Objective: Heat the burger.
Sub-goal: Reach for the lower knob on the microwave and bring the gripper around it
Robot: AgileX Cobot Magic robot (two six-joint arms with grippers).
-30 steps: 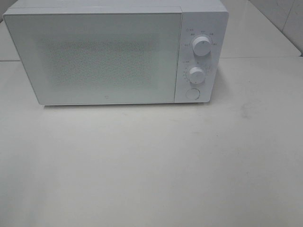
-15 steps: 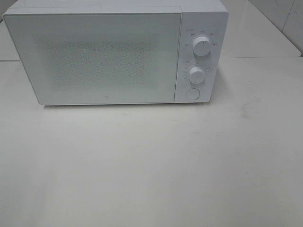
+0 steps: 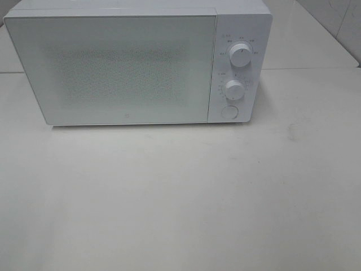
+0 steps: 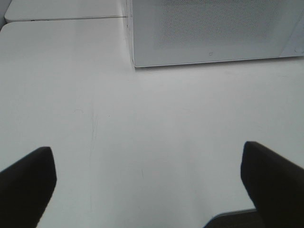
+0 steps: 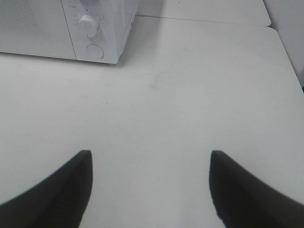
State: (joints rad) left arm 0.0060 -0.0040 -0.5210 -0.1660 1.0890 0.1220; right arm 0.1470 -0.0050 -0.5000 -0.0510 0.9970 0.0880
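Note:
The burger is out of view in every frame. A white microwave (image 3: 135,62) stands at the back of the table with its door shut; it also shows in the left wrist view as the microwave (image 4: 213,31) and in the right wrist view as the microwave (image 5: 61,28). My left gripper (image 4: 147,183) is open over bare tabletop in front of the microwave door, with nothing between its dark fingers (image 4: 26,183). My right gripper (image 5: 149,183) is also open and empty, over the table in front of and to the right of the control panel. Neither arm appears in the exterior high view.
The microwave's panel carries two dials, the upper dial (image 3: 241,55) and the lower dial (image 3: 233,88), above a round button (image 3: 229,111). The white table (image 3: 180,197) spreads wide in front. A tiled wall (image 3: 338,22) rises at the back right.

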